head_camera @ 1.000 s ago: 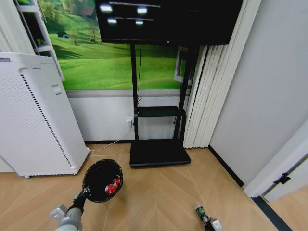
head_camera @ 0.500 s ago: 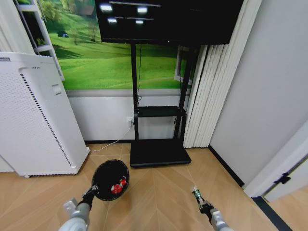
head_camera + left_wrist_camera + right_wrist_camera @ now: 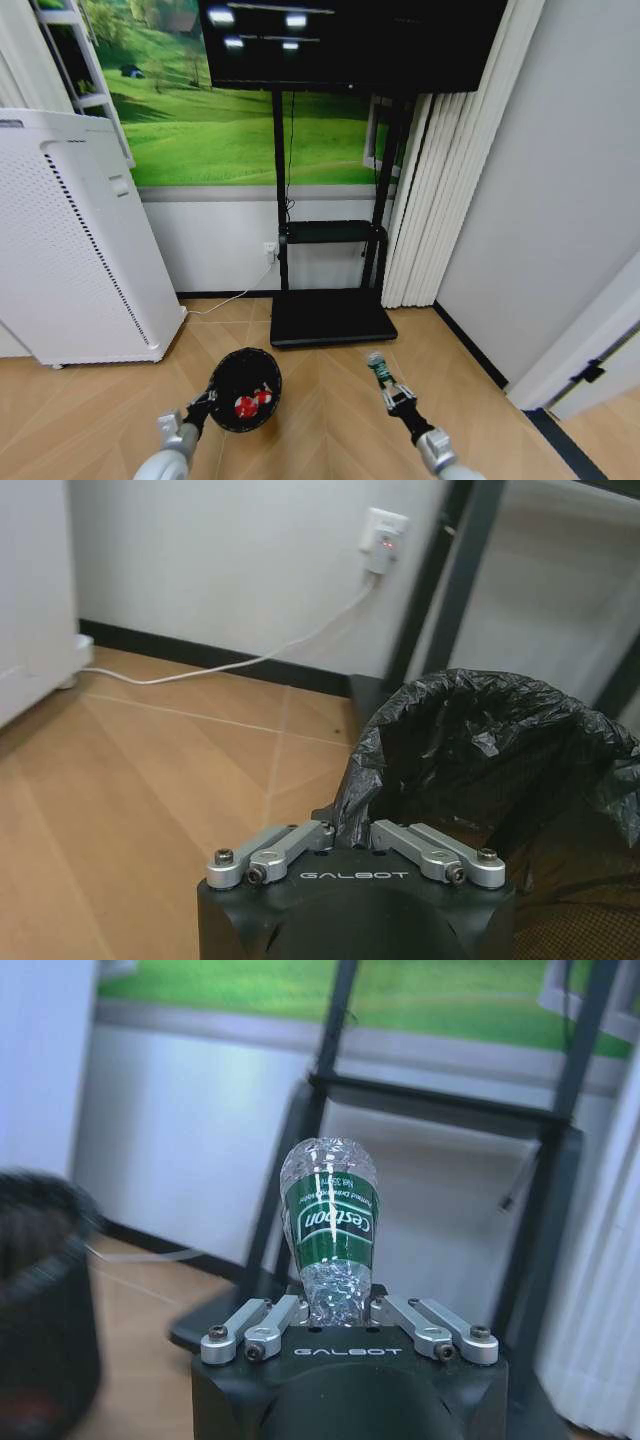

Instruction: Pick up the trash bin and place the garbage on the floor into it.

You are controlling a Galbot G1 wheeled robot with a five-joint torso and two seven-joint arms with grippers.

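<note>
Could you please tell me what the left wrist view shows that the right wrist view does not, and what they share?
Left wrist view alone: the left claw clamped on the rim of the black bag lining the round black mesh trash bin, a white wall socket and its white cable.

Right wrist view alone: the right claw gripping a clear plastic bottle with a green label, and the green landscape mural.

Both: the bin, the tan wood floor and the black stand.

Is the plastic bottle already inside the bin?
No, the right gripper holds the bottle out in the air, off to the side of the bin.
</note>
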